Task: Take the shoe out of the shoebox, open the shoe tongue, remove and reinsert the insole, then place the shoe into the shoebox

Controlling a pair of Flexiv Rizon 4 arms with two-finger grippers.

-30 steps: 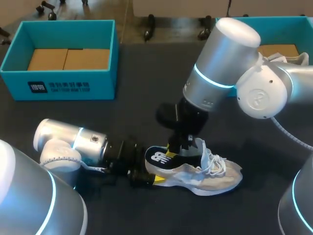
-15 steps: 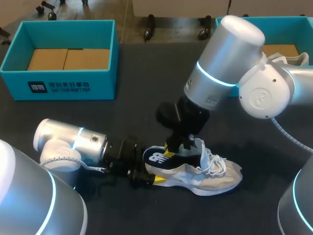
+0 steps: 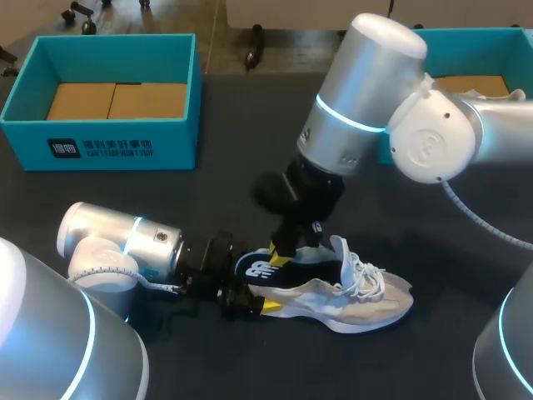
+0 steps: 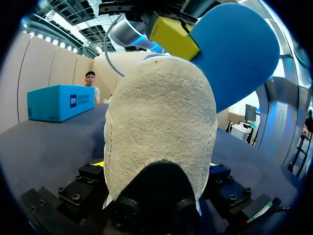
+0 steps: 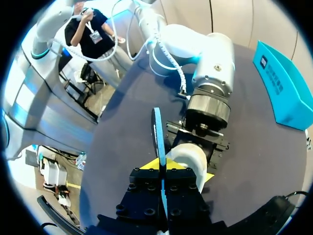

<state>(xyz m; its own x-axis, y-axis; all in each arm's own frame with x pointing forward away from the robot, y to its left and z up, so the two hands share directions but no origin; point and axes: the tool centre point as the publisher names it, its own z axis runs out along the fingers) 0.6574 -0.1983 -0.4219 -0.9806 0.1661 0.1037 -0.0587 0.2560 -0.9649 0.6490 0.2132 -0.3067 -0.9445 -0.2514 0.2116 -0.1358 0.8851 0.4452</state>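
Shoe (image 3: 354, 298) on dark table (image 3: 250, 125), heel clamped by left gripper (image 3: 252, 302); right gripper (image 5: 162, 167) pinches insole (image 5: 157, 129)

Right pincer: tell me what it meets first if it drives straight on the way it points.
The right pincer, shut on the insole, points down at the shoe; its heel would likely be met first, though depth is unclear.

Silver arms (image 3: 366, 100), cyan rings (image 3: 348, 121), black yellow-tipped jaws
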